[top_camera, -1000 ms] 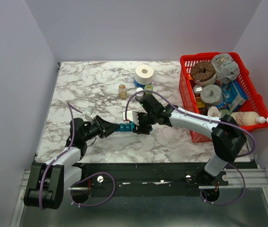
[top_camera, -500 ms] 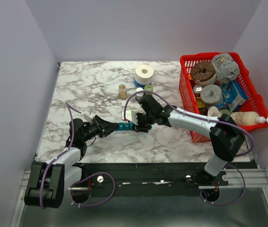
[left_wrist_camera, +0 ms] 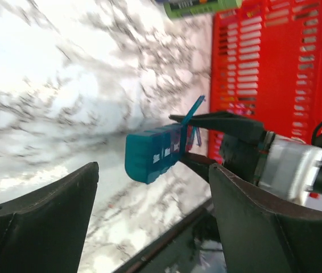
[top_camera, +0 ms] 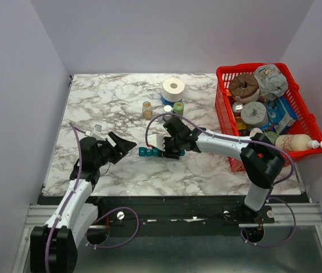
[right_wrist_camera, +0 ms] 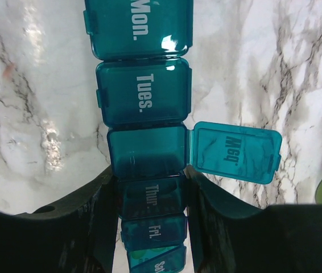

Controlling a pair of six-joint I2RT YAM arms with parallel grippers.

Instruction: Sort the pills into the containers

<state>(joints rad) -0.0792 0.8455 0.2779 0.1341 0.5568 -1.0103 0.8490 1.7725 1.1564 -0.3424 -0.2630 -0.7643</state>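
**A:** What is the right gripper [right_wrist_camera: 151,196] doing?

**B:** It is pinching the organizer [right_wrist_camera: 144,96]. One finger is pressed to each long side, about at Thur and Fri.

**A:** And the left gripper [top_camera: 124,145]?

**B:** Its fingers are spread wide with nothing between them. It sits just left of the organizer and is not touching it.

**A:** Where does the organizer lie?

**B:** It is near the middle of the table [top_camera: 93,102], between the two grippers. Its long axis runs left to right from above. The Sat end is in the right gripper and the Mon end points at the left one. I can't tell whether it rests on the marble or is slightly raised.

**A:** Is any lid up?

**B:** Only the Wed lid [right_wrist_camera: 238,151], which is swung out to the far side. That compartment looks empty.

**A:** So which arm should act next?

**B:** I'd say the left, because the free end points straight into its open fingers. The right arm is busy steadying the strip. I see no loose pills, and the bottles [top_camera: 147,109] stand farther back, so the left arm would have to reach past the strip.
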